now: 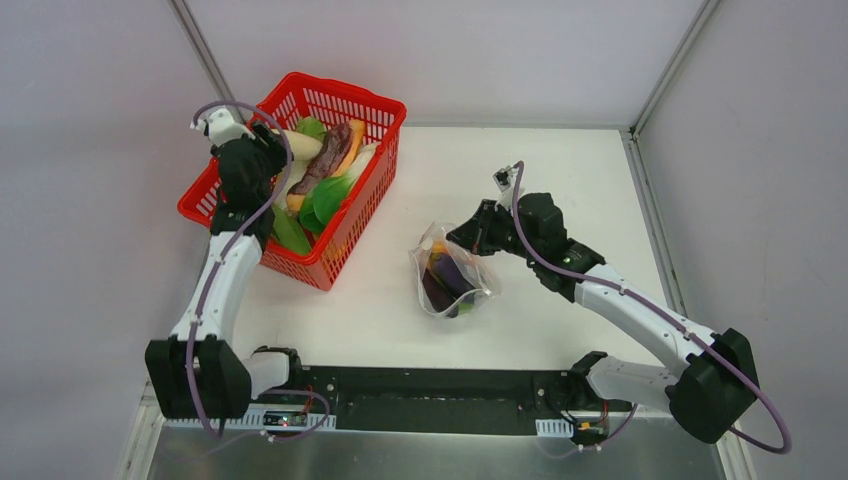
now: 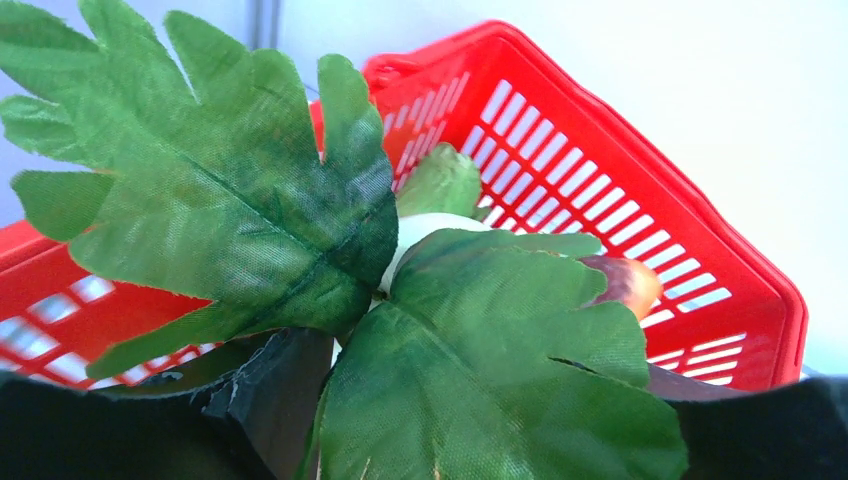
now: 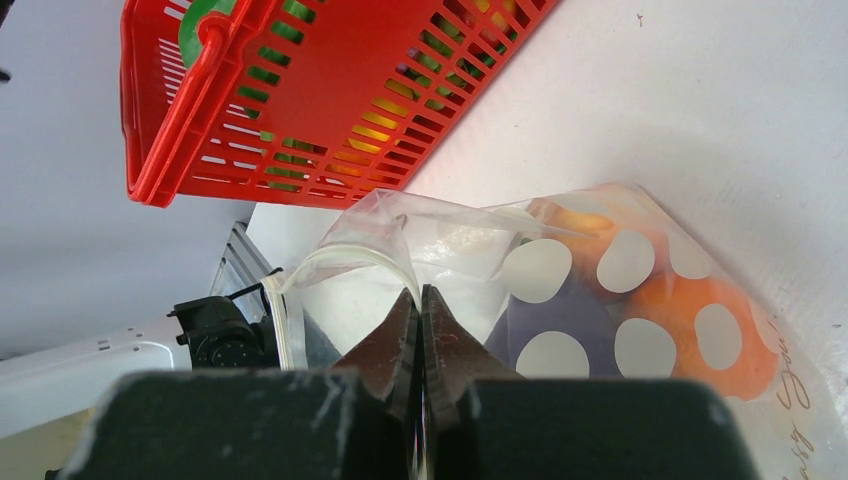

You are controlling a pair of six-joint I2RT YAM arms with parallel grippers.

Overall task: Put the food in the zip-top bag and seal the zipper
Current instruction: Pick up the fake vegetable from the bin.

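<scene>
Your right gripper (image 3: 420,297) is clenched on the thin film at the mouth of the bag (image 3: 640,270), just beside the zipper (image 3: 335,258). The bag lies ahead of these fingers, with the eggplant (image 3: 590,305) and the orange fruit (image 3: 680,305) inside. The film is light, soft and slippery, so I think a pinch near the stiffer zipper holds better. Your left gripper (image 1: 258,150) is up above the basket (image 1: 385,110). The leaves (image 2: 230,200) spread right in front of it, and the radish (image 2: 425,232) lies just beyond them. Whether it grips them, I cannot tell. The leaves are floppy cloth. The neck where they meet the radish looks firmer to take.
</scene>
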